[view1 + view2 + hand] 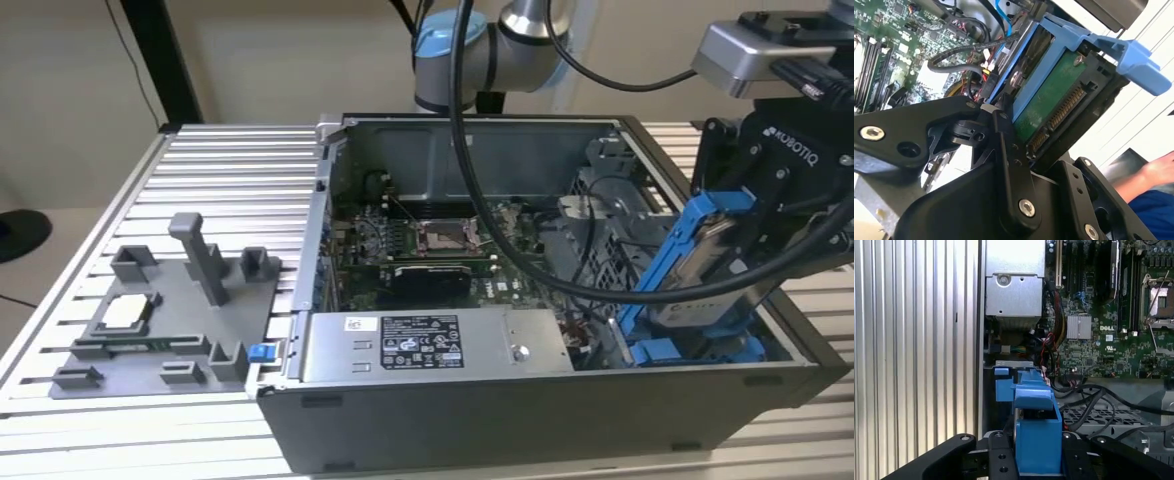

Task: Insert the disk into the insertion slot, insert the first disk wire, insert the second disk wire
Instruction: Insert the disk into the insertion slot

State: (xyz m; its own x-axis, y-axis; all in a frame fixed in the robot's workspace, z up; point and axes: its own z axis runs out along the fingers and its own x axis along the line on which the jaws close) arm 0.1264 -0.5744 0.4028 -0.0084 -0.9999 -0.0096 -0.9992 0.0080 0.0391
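Observation:
My gripper is shut on the disk, a drive in a bright blue carrier. The disk hangs tilted over the front corner of the open computer case at the exterior view's right. Its lower end reaches the insertion slot, a grey bay with blue tabs. In the second wrist view the disk's green board and connector face up between my black fingers. The first wrist view shows the blue carrier inside my gripper, above the slot's blue tab. Loose cables lie beside it; I cannot tell which are the disk wires.
The case holds a motherboard and a labelled grey power-supply box along its front. A grey fixture with upright posts sits on the slatted table at the exterior view's left. A person's hand shows beyond the case.

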